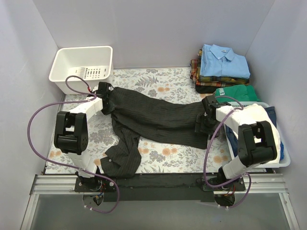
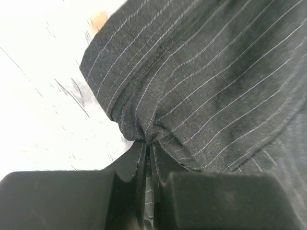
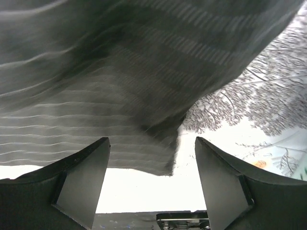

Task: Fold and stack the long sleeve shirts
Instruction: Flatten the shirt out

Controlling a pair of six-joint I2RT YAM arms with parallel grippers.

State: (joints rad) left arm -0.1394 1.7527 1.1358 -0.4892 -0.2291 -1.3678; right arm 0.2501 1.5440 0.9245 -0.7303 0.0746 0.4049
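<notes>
Pinching shirt (image 2: pixel 201 86) edge: left end effector (image 2: pixel 149 160)

Pinstriped shirt (image 2: pixel 216 86) in left gripper (image 2: pixel 148 167): matt woven cloth; fingers (image 2: pixel 230 201) matt black plastic; table cover (image 1: pixel 158 79) beside claw: smooth, floral print.

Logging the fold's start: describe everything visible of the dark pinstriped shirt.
Charcoal cloth with fine pale stripes, the pinstriped shirt lies unfolded, rumpled across the floral table cover, one part trailing to the near edge. The left end effector is shut on one end; the right end effector stands open at the other.
</notes>
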